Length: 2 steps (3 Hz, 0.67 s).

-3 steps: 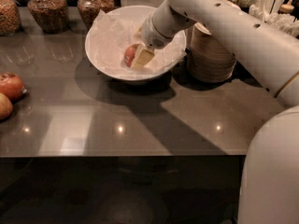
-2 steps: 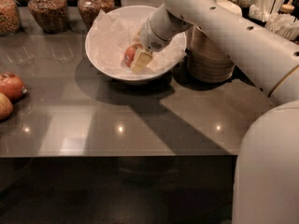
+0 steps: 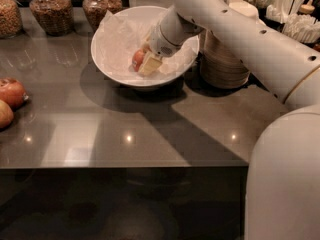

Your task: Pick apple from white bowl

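Inside the white bowl [image 3: 106,69], near its middle, the apple [image 3: 137,60] rests on the crinkled paper lining, and you see only its orange-red left flank. In the single camera view the arm comes in over the bowl's right rim, slanting down from the upper right. That puts the gripper [image 3: 146,60] low in the bowl, hard against the apple's right side. So the apple lies to the left of the tool, between it and the bowl's left wall, touching it or very nearly. The gripper is about half open, but you cannot tell whether it is already clamped on the fruit, because the wrist and its pale end cover that side. Your next move likely turns on this. If the apple is held, a lift straight up should clear the rim. If it is only beside the tool, any further push would probably roll it left across the paper. The stacked beige bowls [image 3: 223,59] stand just right of the white bowl, under the arm. Two darker red apples [image 3: 10,91] lie well to its left.
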{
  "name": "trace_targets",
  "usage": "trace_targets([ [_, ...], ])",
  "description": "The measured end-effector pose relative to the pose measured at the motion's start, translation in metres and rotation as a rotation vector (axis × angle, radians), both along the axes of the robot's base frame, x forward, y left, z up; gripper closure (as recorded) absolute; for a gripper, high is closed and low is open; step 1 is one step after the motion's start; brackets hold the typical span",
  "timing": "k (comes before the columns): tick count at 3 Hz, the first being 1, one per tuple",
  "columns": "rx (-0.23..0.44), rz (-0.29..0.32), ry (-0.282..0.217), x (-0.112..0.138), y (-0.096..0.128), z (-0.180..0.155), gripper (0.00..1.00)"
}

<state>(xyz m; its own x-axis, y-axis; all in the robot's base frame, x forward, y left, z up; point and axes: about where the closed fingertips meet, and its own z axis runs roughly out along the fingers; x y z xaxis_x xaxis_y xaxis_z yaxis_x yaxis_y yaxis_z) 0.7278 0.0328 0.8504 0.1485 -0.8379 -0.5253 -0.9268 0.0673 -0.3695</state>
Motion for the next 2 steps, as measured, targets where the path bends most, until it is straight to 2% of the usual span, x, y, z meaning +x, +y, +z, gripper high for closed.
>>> trace_targets([
  [1,0.004,-0.004,-0.010,0.000,0.000,0.004,0.76],
  [2,0.016,-0.009,-0.042,-0.002,-0.001,0.022,0.98],
])
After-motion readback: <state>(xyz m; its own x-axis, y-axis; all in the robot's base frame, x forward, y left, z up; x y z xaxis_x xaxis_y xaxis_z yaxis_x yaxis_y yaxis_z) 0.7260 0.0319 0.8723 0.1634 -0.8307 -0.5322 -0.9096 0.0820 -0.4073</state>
